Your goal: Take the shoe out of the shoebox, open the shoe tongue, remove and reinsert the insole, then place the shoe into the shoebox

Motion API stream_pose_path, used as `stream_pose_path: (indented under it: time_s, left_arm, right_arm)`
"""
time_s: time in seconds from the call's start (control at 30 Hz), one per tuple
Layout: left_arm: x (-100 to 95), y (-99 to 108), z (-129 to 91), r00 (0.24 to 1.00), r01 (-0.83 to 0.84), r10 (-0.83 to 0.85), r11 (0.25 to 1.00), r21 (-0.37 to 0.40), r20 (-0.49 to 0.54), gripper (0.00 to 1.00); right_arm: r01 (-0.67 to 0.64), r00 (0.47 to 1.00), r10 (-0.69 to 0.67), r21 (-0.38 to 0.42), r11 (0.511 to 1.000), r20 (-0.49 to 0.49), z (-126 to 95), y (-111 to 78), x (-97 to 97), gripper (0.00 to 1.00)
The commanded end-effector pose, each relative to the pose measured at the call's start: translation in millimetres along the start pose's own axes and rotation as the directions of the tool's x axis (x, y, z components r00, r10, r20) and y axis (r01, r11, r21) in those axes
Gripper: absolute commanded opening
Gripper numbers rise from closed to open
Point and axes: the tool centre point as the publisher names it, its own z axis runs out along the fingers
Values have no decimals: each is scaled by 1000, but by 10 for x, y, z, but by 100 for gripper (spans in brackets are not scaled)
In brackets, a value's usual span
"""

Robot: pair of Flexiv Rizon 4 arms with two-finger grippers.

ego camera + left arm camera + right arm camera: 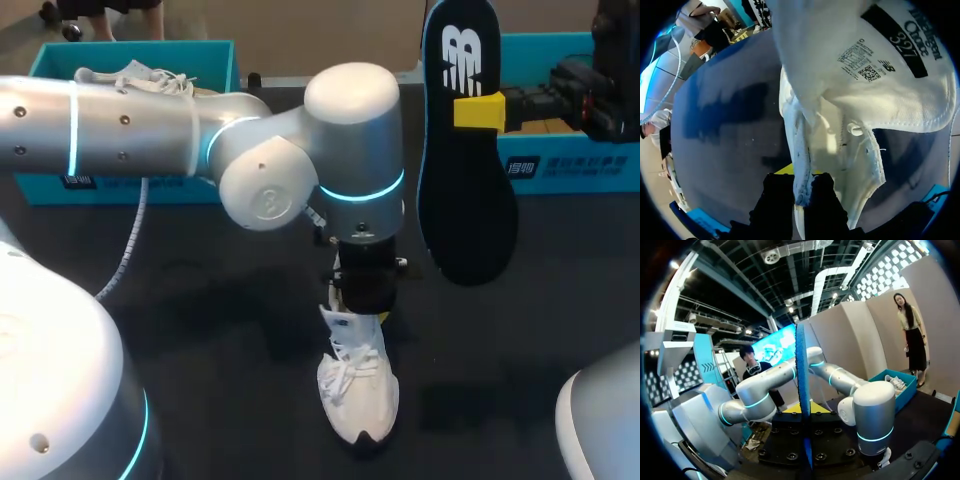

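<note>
A white shoe (358, 385) stands on the dark table, toe toward the front edge. My left gripper (360, 305) comes straight down onto its heel end. In the left wrist view that gripper (801, 197) is shut on the edge of the shoe's collar (802, 150), and the white tongue (880, 65) with its label is folded up ahead of it. My right gripper (478, 110) holds the black insole (465, 170) upright in the air at the back right. In the right wrist view the insole (802, 380) shows edge-on, and the right gripper (804, 415) is shut on it.
A teal shoebox (215, 55) at the back left holds a second white shoe (135, 78). Another teal box (570, 165) stands at the back right, behind the insole. My left arm's large elbow (300, 150) hangs over the table's middle.
</note>
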Motion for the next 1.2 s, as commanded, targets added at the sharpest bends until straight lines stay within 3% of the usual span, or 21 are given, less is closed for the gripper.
stream_pose_path:
  time_s: [0.03, 0.13, 0.17, 0.2, 0.27, 0.3, 0.37, 0.5, 0.63, 0.87, 1.03, 1.2]
  left_arm:
    - [-28, 6, 64, 1000, -7, 7, 1000, -3, 1, 0]
    - [-52, 16, 50, 1000, -9, 9, 1000, -7, 4, 0]
    - [-58, 20, 38, 1000, -9, 9, 1000, -9, 8, 7]
    - [-67, 28, 9, 1000, -6, 6, 1000, -7, 16, 38]
    - [-76, 37, -47, 999, -5, 6, 1000, -10, 34, 71]
    - [-80, 43, -83, 999, -5, 6, 1000, -10, 46, 77]
    - [-91, 57, -159, 998, -3, 4, 1000, -18, 69, 100]
    - [-100, 88, -338, 991, 14, -10, 1000, -26, 136, 100]
    - [-83, 129, -577, 962, 51, -45, 999, -16, 269, 100]
    - [-86, 185, -1096, 835, 93, -77, 996, -2, 545, 100]
    - [-158, 201, -1377, 720, 100, -83, 995, 15, 689, 100]
    - [-182, 207, -1455, 706, 92, -81, 996, 23, 704, 100]
  right_arm:
    - [-2, 1000, 2, 5, 1000, -2, 32, 20, -25, 0]
    - [-2, 1000, 2, 5, 1000, -2, 32, 20, -25, 0]
    - [-2, 1000, 2, 5, 1000, -2, 32, 20, -25, 0]
    - [-2, 1000, 2, 5, 1000, -2, 32, 20, -25, 0]
    - [-2, 1000, 2, 5, 1000, -2, 32, 20, -25, 0]
    - [-2, 1000, 2, 5, 1000, -2, 32, 20, -25, 0]
    - [-2, 1000, 2, 5, 1000, -2, 32, 20, -25, 0]
    - [-2, 1000, 2, 5, 1000, -2, 32, 20, -25, 0]
    - [-2, 1000, 2, 5, 1000, -2, 32, 20, -25, 0]
    - [-2, 1000, 2, 5, 1000, -2, 32, 20, -25, 0]
    - [-2, 1000, 2, 5, 1000, -2, 32, 20, -25, 0]
    - [-2, 1000, 2, 5, 1000, -2, 32, 20, -25, 0]
